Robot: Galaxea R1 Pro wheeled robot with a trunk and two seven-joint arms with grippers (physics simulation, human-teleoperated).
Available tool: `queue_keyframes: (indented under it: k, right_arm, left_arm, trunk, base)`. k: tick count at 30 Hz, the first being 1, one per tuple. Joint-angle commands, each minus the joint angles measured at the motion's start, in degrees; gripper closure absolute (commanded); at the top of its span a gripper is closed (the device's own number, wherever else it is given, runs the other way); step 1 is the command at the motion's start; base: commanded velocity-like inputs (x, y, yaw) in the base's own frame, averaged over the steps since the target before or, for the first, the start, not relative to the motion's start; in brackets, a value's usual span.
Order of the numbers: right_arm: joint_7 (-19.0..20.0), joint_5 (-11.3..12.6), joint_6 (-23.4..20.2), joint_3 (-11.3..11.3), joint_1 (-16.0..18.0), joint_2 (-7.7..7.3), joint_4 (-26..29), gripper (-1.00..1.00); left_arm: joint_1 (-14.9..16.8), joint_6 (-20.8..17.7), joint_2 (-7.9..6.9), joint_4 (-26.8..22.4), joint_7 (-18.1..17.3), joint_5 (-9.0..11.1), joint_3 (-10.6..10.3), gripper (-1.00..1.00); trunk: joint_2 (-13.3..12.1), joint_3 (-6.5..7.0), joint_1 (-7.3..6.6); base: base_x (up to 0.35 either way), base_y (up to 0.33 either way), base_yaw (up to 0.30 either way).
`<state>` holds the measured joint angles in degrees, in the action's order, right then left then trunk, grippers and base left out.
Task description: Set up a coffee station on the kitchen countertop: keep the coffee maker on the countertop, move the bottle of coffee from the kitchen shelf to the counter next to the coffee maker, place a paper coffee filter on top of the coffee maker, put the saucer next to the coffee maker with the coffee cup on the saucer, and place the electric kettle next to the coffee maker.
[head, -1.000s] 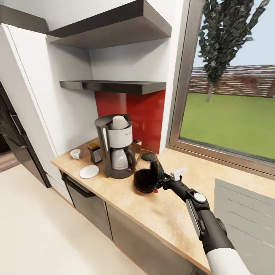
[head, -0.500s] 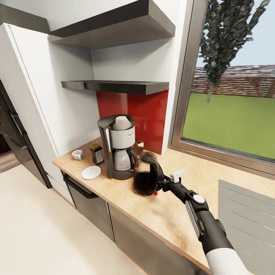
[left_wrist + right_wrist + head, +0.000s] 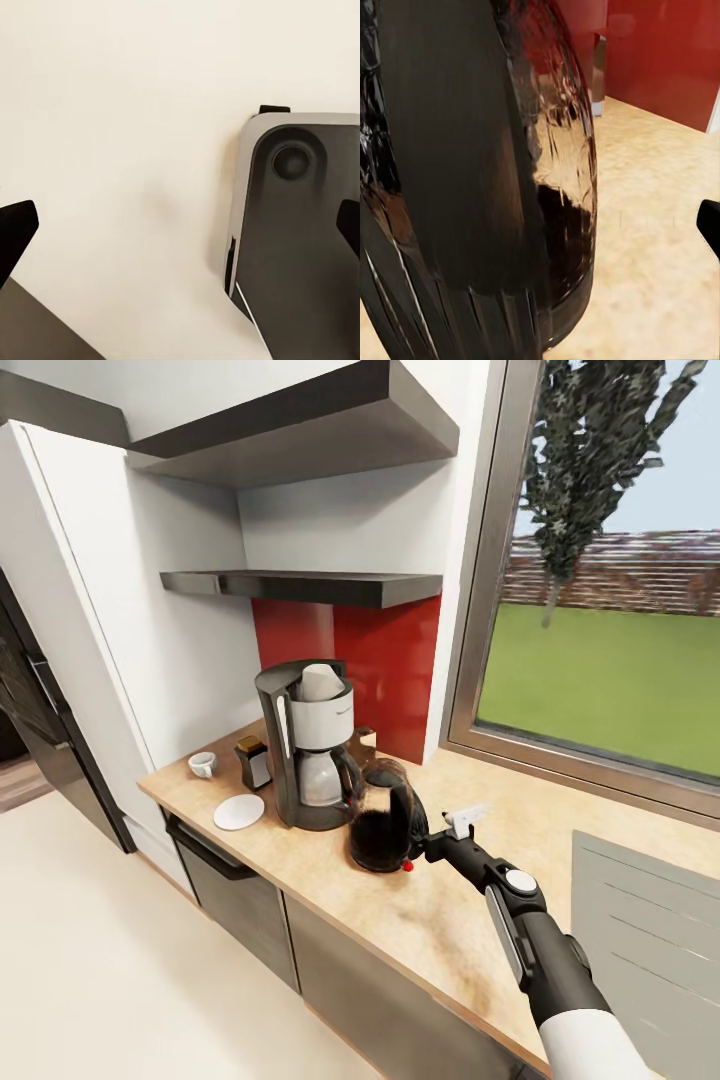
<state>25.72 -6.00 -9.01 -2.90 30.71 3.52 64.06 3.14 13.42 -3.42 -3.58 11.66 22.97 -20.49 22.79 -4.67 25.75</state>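
The black and white coffee maker stands on the countertop with a white paper filter on top. Right beside it the dark glossy electric kettle stands upright on the counter. My right gripper is at the kettle's handle, open, with one fingertip well clear of the handle. The white saucer, the small white coffee cup and the coffee bottle sit left of the maker; the cup is on the counter, apart from the saucer. My left gripper hangs open over the floor.
Two dark shelves hang above the coffee maker and a red backsplash. A large window runs along the counter's right side. A dark fridge stands at the far left. The robot's grey base lies below the left gripper.
The kettle still stands upright on the counter beside the coffee maker. The camera shifted slightly at first; the right arm has barely moved.
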Motion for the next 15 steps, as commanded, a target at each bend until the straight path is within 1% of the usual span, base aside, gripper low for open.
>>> queue_keyframes:
  k: [1,9,10,12,15]
  right_arm:
    - [0.5,-0.6,-0.2,-0.3,0.1,0.09,0.1,-1.00]
    - [0.5,-0.6,-0.2,-0.3,0.1,0.09,0.1,-1.00]
    - [0.5,-0.6,-0.2,-0.3,0.1,0.09,0.1,-1.00]
    - [0.5,-0.6,-0.2,-0.3,0.1,0.09,0.1,-1.00]
    - [0.5,-0.6,-0.2,-0.3,0.1,0.09,0.1,-1.00]
  left_arm:
    - [0.0,0.1,-0.01,0.0,0.2,0.4,-0.5,-1.00]
    - [0.0,0.1,-0.01,0.0,0.2,0.4,-0.4,-1.00]
    - [0.0,0.1,-0.01,0.0,0.2,0.4,-0.4,-1.00]
    - [0.0,0.1,-0.04,0.0,0.2,0.4,-0.4,-1.00]
    - [0.1,0.1,-0.05,0.0,0.2,0.5,-0.4,-1.00]
  trunk:
    - [0.1,-0.13,0.04]
    - [0.1,-0.13,0.04]
    - [0.1,-0.13,0.04]
    - [0.1,-0.13,0.04]
    - [0.1,-0.13,0.04]
  base:
    - [0.000,0.000,0.000]
    - [0.000,0.000,0.000]
    - [-0.084,0.000,0.000]
    - [-0.262,0.015,0.000]
    - [-0.188,0.187,0.000]
